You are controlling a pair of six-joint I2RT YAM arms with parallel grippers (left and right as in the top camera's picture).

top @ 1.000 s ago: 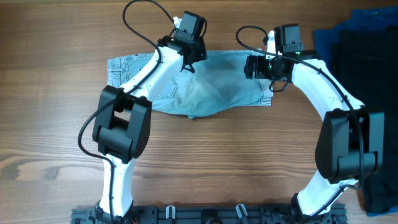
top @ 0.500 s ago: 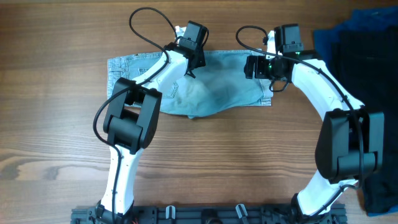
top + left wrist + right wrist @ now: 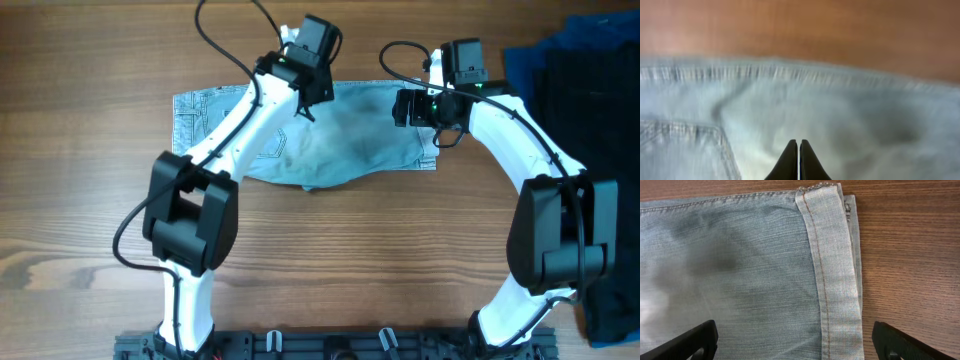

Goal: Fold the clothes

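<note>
Left pincer [image 3: 799,146] closed, fingertips pressed together just above the denim, no cloth visibly pinched between them. Right pincer [image 3: 792,336] wide open, one finger at each lower corner of the right wrist view, over the garment's right end.

Denim garment [image 3: 350,140] light blue and faded, lying mostly flat across the wooden worktop [image 3: 100,230] near its far edge, between the two wrists. Lower edge curves and bulges unevenly, with soft wrinkles mid-cloth. Right end has a wide turned hem [image 3: 832,265] with orange stitching and a second layer's edge peeking out beside it. Left wrist view is blurred; it shows a stitched band along the top edge and a pocket seam [image 3: 700,131] at lower left.

Pile of dark clothes [image 3: 590,70], blue and black, on the worktop at far right, apart from the denim.
</note>
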